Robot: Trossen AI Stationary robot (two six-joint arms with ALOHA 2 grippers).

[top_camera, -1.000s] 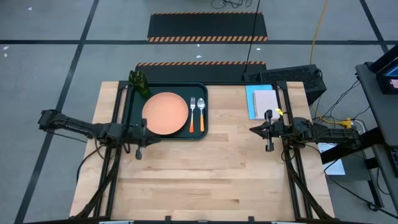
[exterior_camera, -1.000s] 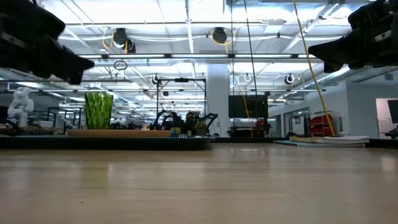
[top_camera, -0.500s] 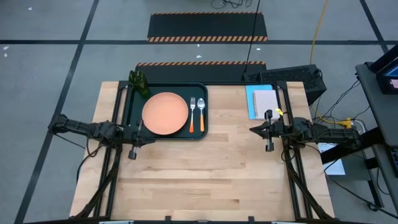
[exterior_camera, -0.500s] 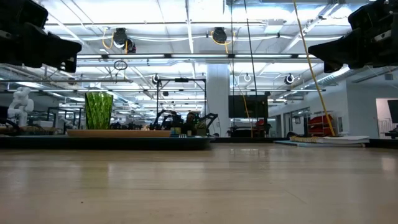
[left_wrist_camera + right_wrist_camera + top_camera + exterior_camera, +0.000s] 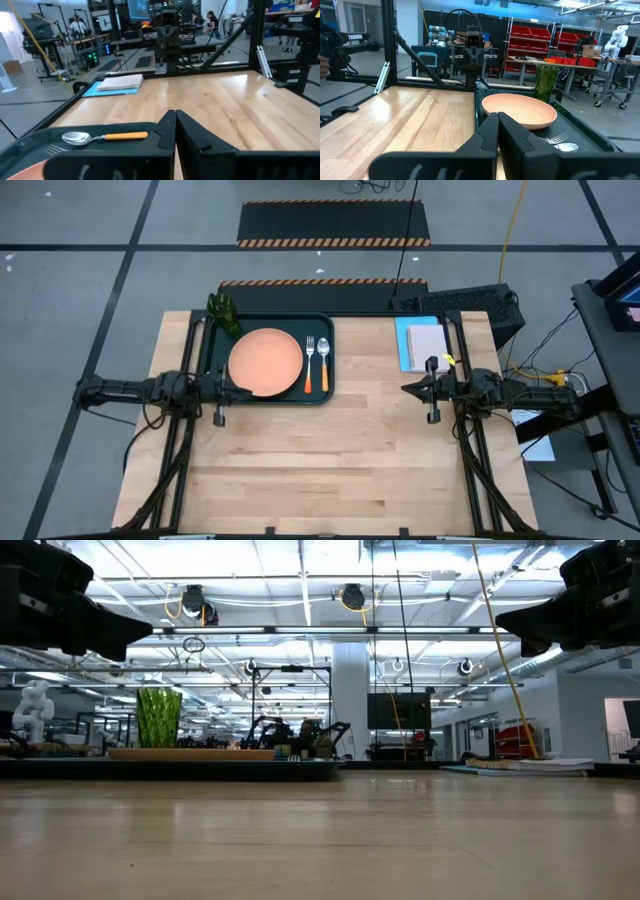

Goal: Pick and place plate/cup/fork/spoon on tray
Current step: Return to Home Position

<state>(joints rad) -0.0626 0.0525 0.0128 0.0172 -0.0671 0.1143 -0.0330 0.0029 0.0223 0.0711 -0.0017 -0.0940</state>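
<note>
From my right wrist I can read one word, "TROSSEN", in white on a dark arm (image 5: pixel 357 37) far off beyond the table. I can read nothing else.

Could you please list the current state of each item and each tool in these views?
Large round salmon-orange plate: flat on the tray.
Small translucent green cup: upright, at the tray's corner.
Orange-handled metal fork: lying on the tray.
Orange-handled metal spoon: lying beside the fork.
Dark rectangular tray: loaded, on the table.
Left tool: shut, empty.
Right tool: shut, empty.
</note>
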